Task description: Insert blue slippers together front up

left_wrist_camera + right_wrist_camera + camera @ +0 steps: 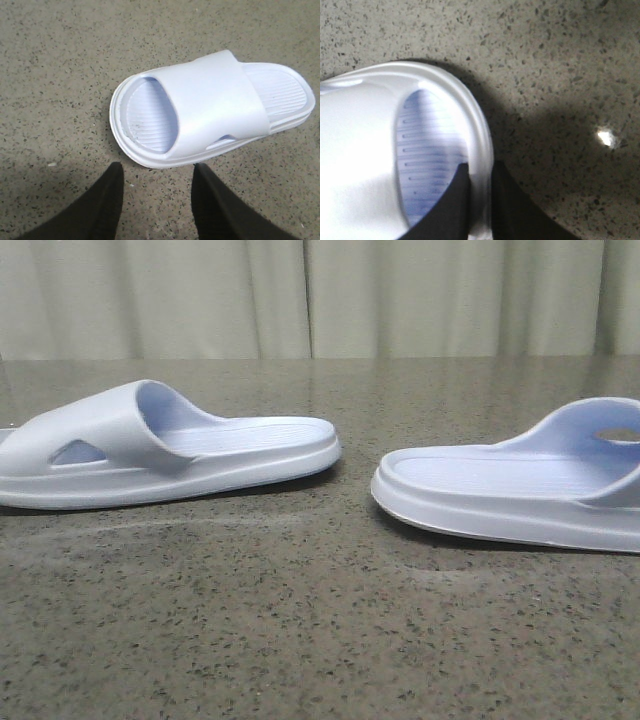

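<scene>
1. Black fingers of the right claw point(479, 200) are seen closed onto the toe-end rim of the right slipper point(520, 490), one finger inside over the ribbed footbed, one outside the sole wall. Only a thin lip is held, so the soft foam could be squeezed out or the slipper swung once it is raised.

2. Spread wide and empty, the left claw point(157, 200) is held low in the left wrist frame, just short of the left slipper point(210, 107), whose toe opening is turned toward it. If it is closed from here, nothing would be caught; if driven forward, the light slipper could be pushed along the tabletop point(300, 620) instead of gripped.

3. Both slippers are laid flat, sole down, well apart in the front frame, one at far left, one at far right, heels facing each other across the middle. Nesting could be spoiled if one is brought in tilted, so that its sole catches the other's strap.

4. Glare washes out the strap in the right wrist frame, so the depth of grip cannot be judged well.
</scene>
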